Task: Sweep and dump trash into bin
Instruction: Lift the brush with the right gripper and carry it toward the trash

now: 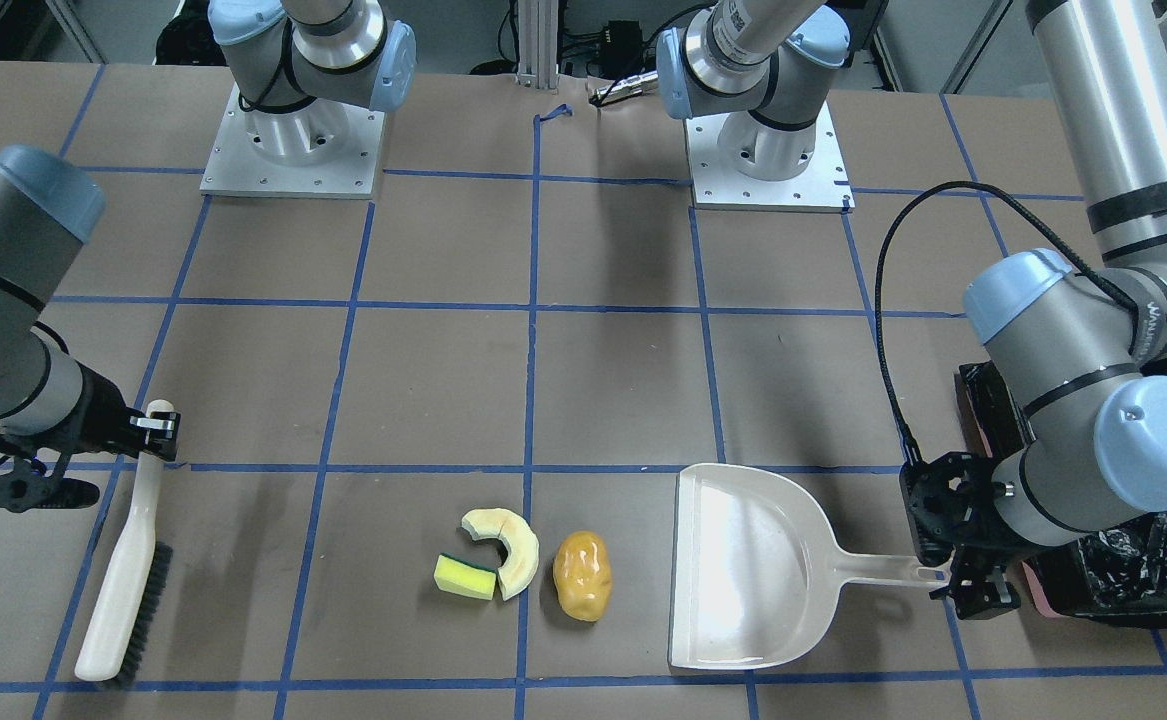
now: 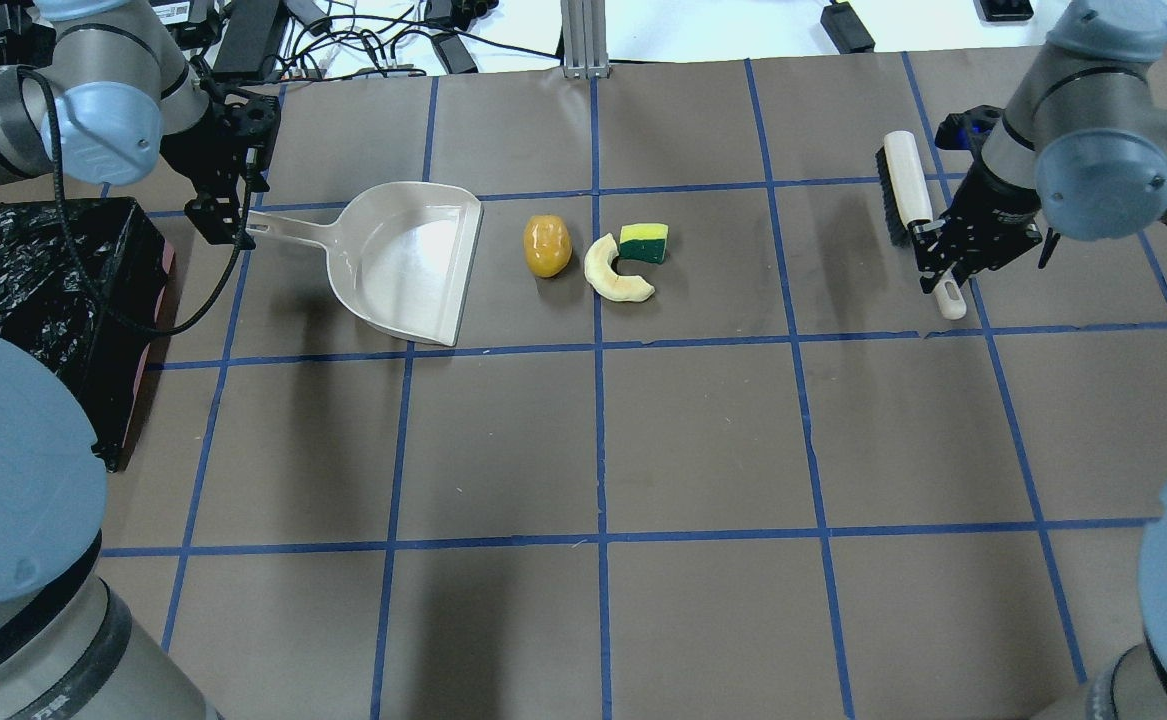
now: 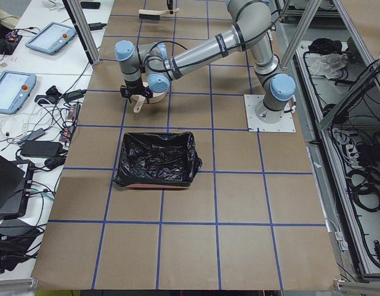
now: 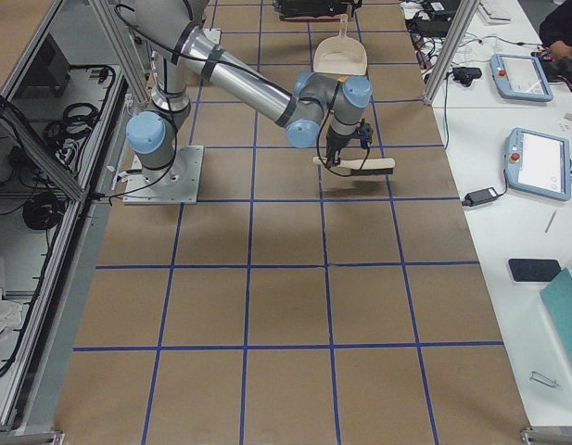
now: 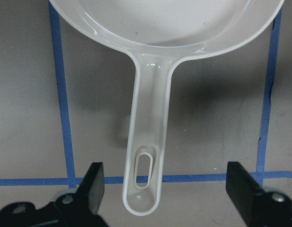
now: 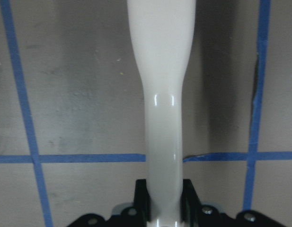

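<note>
Trash sits mid-table in a short row on the far side from the robot, none of it in the bin (image 2: 128,300) yet. Three pcs: potato (image 1: 582,574), melon slice (image 1: 508,548), sponge piece (image 1: 465,577). Potato is nearest the dustpan (image 1: 743,570), near its open mouth but not touching. Melon slice lies just beyond the potato w/ a small gap btwn them. Sponge piece is tucked against one end of the slice's curve, green edge toward it.

Dustpan lies flat on the table (image 2: 593,450), mouth facing the trash, handle pointing toward the bin. Bin stands at the table end on the robot's left, black bag lining crinkled over its walls, well apart from the trash w/ the dustpan btwn them.

L gripper (image 5: 167,184) is at the tip of the dustpan handle. Fingers (image 5: 92,182) are spread wide, one each side of the handle end, neither touching it.

R gripper (image 6: 163,198) is on the opposite side of the trash, pinching the brush (image 1: 128,560) near the thin end of its handle, both fingers pressed on the plastic. Brush head points away from the robot, bristles facing the trash. In the right-side view its shadow falls apart from it on the paper, so it looks clear of the table, tho not certain. Brush is well apart from the sponge piece.
</note>
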Motion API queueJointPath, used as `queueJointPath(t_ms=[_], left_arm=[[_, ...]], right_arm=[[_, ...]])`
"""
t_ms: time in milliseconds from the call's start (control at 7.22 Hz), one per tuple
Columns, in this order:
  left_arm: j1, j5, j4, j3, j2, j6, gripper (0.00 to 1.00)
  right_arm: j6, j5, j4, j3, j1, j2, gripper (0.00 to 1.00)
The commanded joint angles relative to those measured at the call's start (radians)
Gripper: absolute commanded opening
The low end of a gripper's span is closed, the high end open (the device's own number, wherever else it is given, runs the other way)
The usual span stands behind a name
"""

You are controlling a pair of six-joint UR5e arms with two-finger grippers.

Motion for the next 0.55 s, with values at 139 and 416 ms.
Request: queueJointPath(t_ms=[139,416], left_arm=[[-0.006,-0.001,0.027,0.000,-0.016,-0.004,0.92],[-0.009,0.004,0.042,0.000,-0.033,-0.001,0.92]], right_arm=[[0.223,0.072,-0.007,-0.004,0.159,0.009,0.00],[0.297,0.092,-0.005,-0.015,0.248,0.014,0.00]])
